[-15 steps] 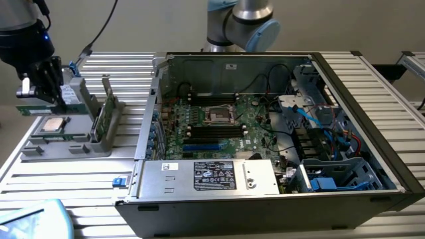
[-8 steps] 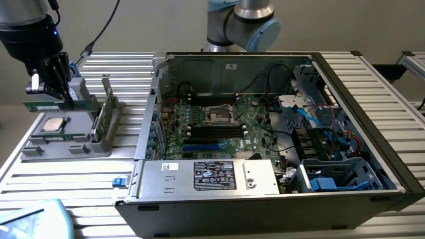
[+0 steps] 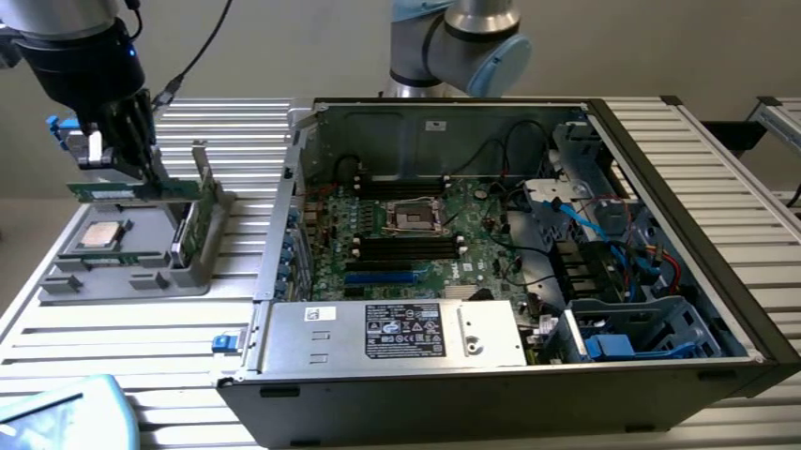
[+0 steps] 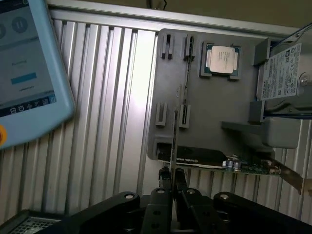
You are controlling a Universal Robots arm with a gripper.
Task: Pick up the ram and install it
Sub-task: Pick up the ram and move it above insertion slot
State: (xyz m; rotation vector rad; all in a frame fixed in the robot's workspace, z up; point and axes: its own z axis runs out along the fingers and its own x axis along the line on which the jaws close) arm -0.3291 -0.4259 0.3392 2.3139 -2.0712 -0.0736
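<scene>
While aloft, ram [image 3: 107, 190] beside graphics card [image 4: 204, 158]

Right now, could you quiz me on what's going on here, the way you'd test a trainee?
1. True or false: the gripper is shut on the ram.
2. Where is the processor? A: in the gray tray; B: between the gripper's fingers; C: on the tablet.
3. Fill in: in the exterior view, the tray lies to the ___ of the open case.
Key: 1 true; 2 A; 3 left.
</scene>
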